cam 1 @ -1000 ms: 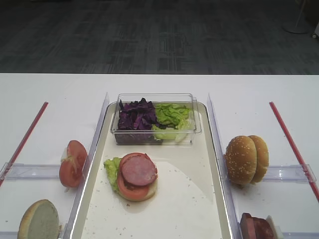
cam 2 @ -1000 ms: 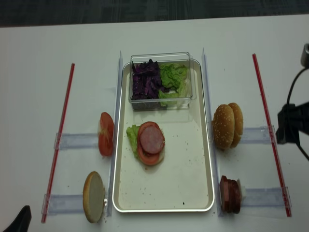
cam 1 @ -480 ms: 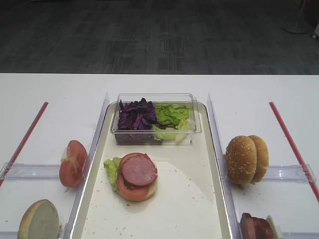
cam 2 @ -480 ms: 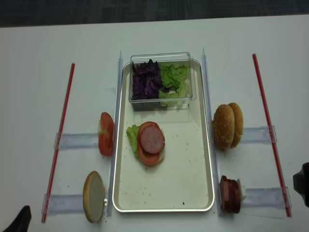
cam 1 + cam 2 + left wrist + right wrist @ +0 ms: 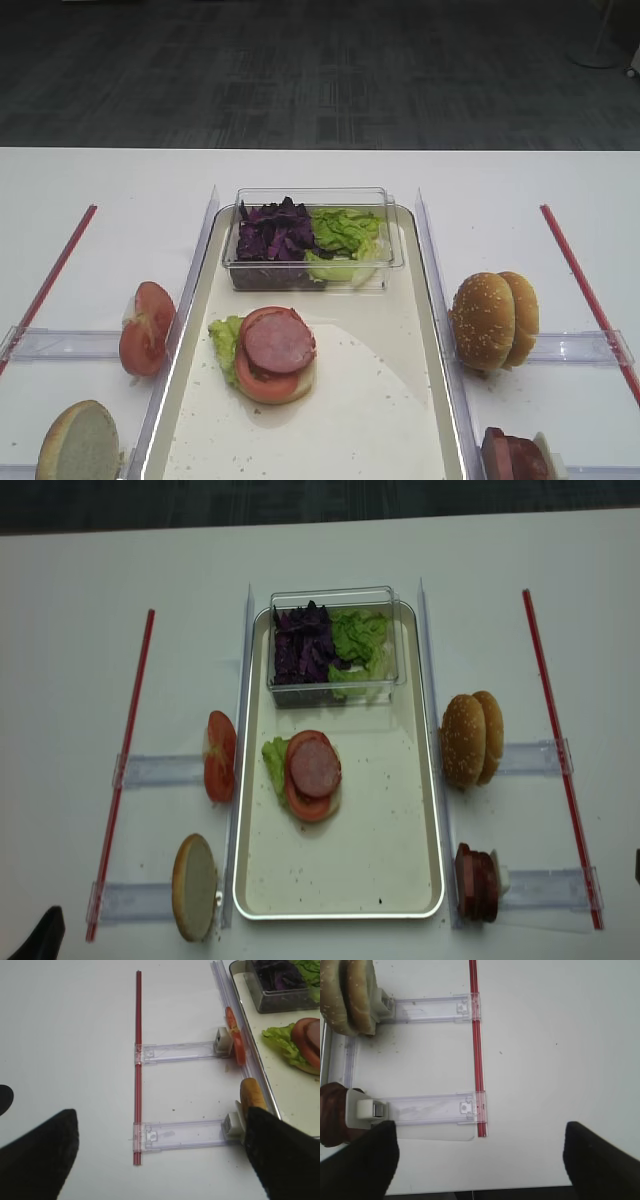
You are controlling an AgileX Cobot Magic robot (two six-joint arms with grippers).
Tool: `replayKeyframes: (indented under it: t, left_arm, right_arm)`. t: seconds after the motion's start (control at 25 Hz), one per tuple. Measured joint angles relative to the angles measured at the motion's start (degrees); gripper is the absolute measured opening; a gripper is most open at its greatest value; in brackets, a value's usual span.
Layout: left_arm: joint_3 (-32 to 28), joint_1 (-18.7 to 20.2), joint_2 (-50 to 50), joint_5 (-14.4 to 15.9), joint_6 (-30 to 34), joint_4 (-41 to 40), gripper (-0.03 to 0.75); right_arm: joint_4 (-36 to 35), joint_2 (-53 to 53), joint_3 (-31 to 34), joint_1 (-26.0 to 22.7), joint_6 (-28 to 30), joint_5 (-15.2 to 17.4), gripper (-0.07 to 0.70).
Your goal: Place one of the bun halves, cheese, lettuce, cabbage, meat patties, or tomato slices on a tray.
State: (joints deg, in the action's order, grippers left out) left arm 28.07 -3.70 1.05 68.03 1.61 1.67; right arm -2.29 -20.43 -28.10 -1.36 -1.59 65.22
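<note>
The right pincer (image 5: 477,1160) is wide and holds nothing. The left pincer (image 5: 160,1155) is wide too. A meat patty (image 5: 315,768) sits on tomato (image 5: 305,802) and lettuce (image 5: 274,764) in the tray (image 5: 400,810). More patties (image 5: 476,882) stand on the bench (image 5: 80,660).

Right pincer (image 5: 477,1157) gapes wide, empty — left pincer (image 5: 162,1155) likewise spread.

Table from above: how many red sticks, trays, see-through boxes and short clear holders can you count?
Red sticks: 2
Tray: 1
See-through box: 1
Short clear holders: 4
Total: 8
</note>
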Motion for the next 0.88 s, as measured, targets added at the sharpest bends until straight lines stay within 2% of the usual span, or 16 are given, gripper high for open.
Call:
replayKeyframes:
  t: [0.48,0.88]
  left_arm:
    - [0.0,0.0,0.0,0.0,0.0,0.0,0.618]
    - [0.0,0.0,0.0,0.0,0.0,0.0,0.618]
  right_arm:
    - [0.0,15.7,0.0,0.0,-0.1,0.1,0.676]
    - [-0.8,21.0,0.4,0.0,0.9,0.1,0.676]
